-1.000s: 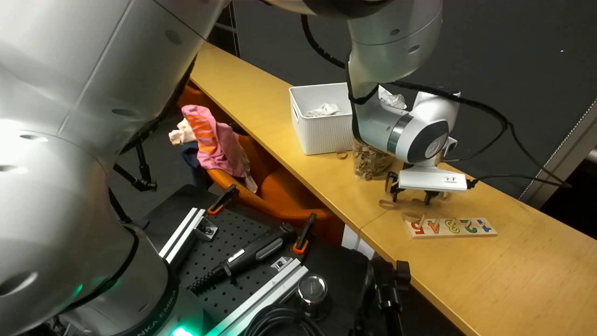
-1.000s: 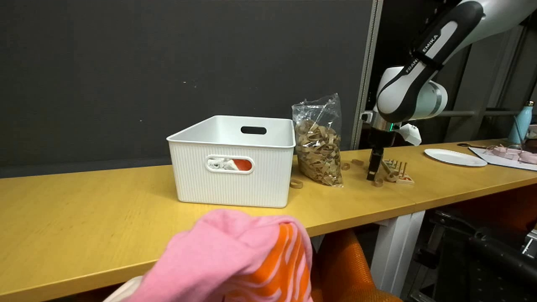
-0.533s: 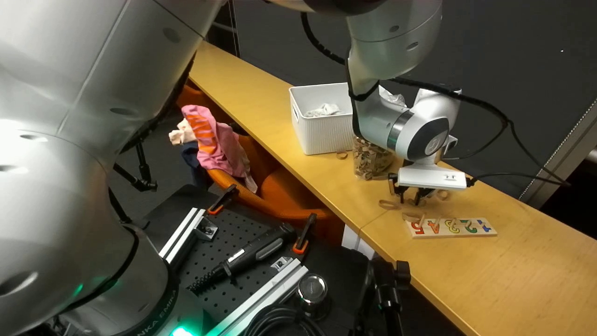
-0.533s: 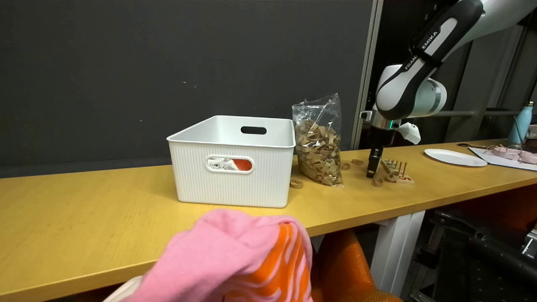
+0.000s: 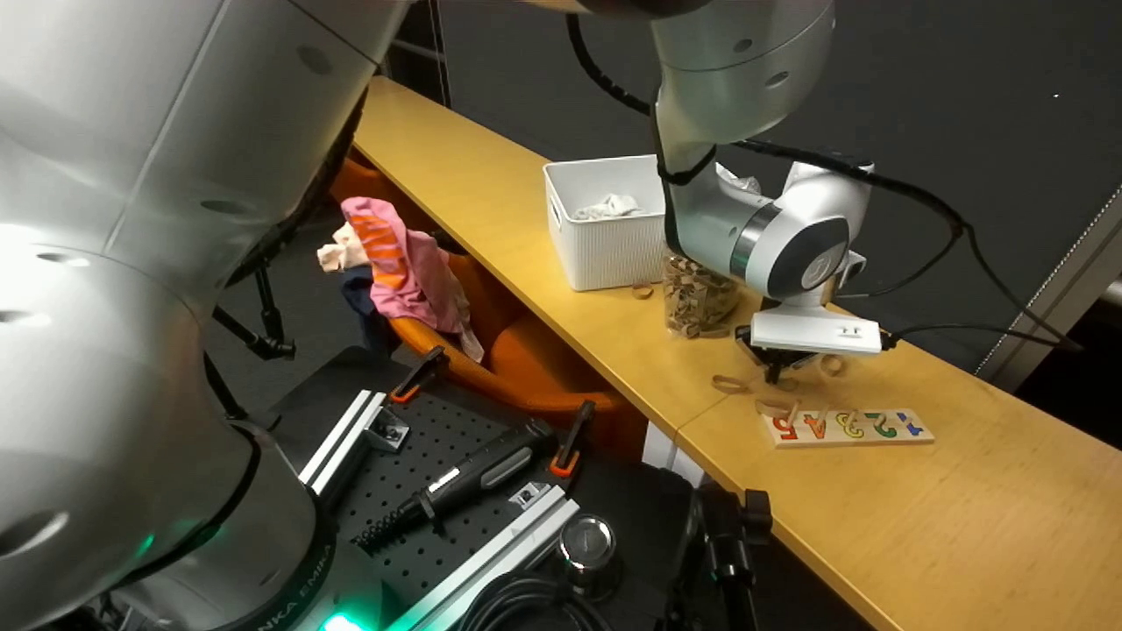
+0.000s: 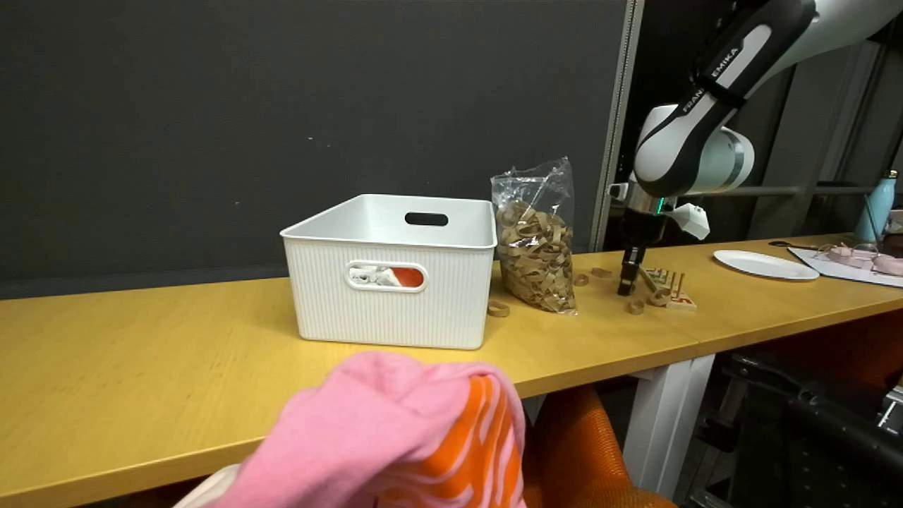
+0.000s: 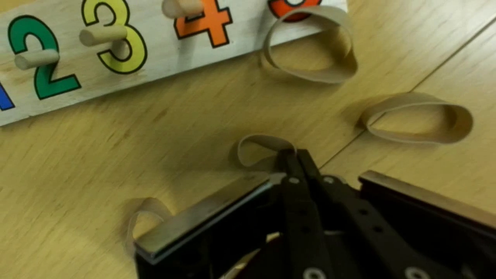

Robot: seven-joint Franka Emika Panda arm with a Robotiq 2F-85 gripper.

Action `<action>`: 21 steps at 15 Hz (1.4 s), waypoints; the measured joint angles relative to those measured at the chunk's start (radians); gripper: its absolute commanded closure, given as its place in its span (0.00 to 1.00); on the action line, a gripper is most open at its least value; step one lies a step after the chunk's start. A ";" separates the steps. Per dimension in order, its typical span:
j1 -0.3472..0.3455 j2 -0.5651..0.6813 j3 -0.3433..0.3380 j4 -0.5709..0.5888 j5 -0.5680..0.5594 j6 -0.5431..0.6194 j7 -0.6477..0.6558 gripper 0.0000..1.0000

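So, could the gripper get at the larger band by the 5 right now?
Probably not yet: the gripper is shut, apparently on a smaller band, and should open first; the way to the larger band looks free.

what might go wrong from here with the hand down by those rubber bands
1. The hand is shut and seems to pinch a rubber band only at its very tips, so the band might slip free.
2. Pegs stick up from the number board close by; a low sideways move could bump them.
3. In the wrist view a second rubber band overlaps the board's edge by the 5 and might get dragged.
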 measured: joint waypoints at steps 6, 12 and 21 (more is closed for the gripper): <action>0.005 -0.080 0.000 -0.094 0.003 0.024 -0.001 0.99; 0.035 -0.132 -0.003 -0.163 0.003 0.026 0.000 0.72; 0.099 -0.119 -0.024 -0.177 0.003 0.025 0.007 0.23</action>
